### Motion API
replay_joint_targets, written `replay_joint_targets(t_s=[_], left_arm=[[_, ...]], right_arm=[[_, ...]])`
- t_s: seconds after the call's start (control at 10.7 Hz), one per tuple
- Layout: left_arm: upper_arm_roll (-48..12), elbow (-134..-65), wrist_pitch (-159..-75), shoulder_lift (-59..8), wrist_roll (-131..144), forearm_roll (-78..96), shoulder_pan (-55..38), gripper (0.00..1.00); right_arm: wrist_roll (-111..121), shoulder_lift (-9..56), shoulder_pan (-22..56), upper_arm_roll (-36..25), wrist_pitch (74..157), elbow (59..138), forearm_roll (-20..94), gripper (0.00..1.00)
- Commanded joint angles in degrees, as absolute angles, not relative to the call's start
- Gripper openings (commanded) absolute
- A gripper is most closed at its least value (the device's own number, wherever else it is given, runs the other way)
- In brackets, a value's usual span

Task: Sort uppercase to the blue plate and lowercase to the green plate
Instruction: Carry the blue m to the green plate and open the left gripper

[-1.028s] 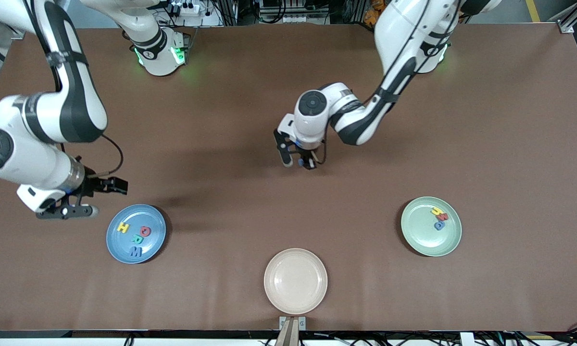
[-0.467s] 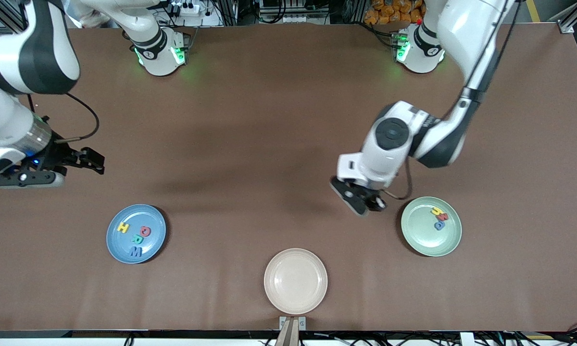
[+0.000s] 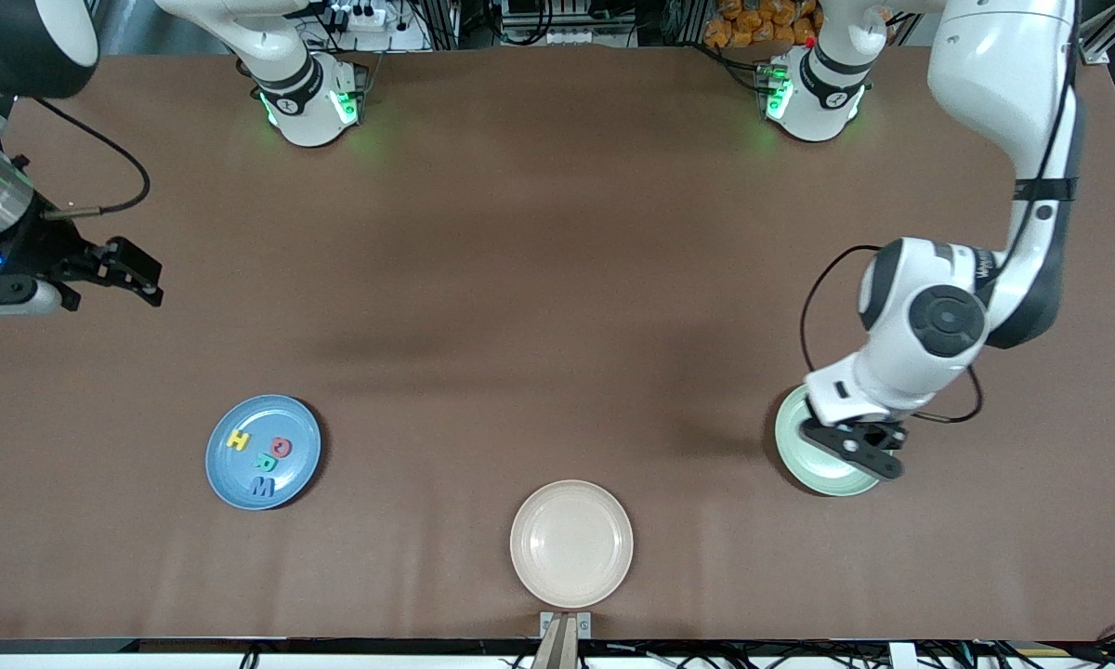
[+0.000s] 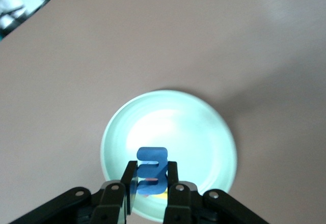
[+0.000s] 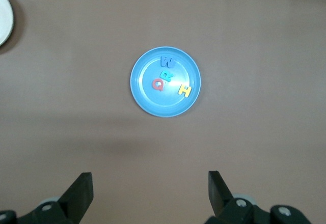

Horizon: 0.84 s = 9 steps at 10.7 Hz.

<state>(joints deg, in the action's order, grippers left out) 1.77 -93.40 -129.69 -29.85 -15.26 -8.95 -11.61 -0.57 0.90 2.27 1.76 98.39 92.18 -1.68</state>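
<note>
The left arm hides much of the green plate (image 3: 793, 448) – its left gripper (image 4: 151, 183) hangs over it, pinching a blue letter (image 4: 152, 169) – while the right gripper (image 5: 150, 191) rises wide apart above bare table.

front: high overhead | wrists: downward | right wrist, front share blue plate (image 5: 165, 82)
</note>
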Motion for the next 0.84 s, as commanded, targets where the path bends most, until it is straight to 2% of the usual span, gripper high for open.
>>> replay_joint_targets(t_s=[0.0,0.09,0.19,0.28,0.37,0.75], left_arm=[[3.3,-93.7,-129.0,-31.0,-14.4,-6.0,-12.6,0.1],[3.9,-94.0,-129.0,-31.3,-14.5,-4.8,-12.6,0.28],[4.2,-94.1,-129.0,-31.2,-14.3,-4.3,-12.7,0.41],[4.2,-94.1,-128.8,-30.9,-14.4,-4.1,-12.7,0.87],[4.2,-94.1,-128.3,-30.2,-14.4,-4.1,-12.7,1.0],[5.4,-93.7,-124.6,-21.0,-14.3,-4.0,-12.6,1.0]], right_arm=[[-1.6,0.4,2.2,2.2,92.0,86.8,-1.4,1.0],[-1.7,0.4,2.3,2.3,89.8,85.4,-1.3,1.0],[-1.7,0.4,2.3,2.4,88.6,84.6,-1.3,1.0],[-1.7,-0.1,2.2,2.4,88.5,84.6,-1.3,1.0],[-1.7,-0.6,2.0,2.0,88.5,84.6,-1.3,1.0],[-2.7,-2.1,2.1,2.1,88.4,85.1,-1.2,1.0]])
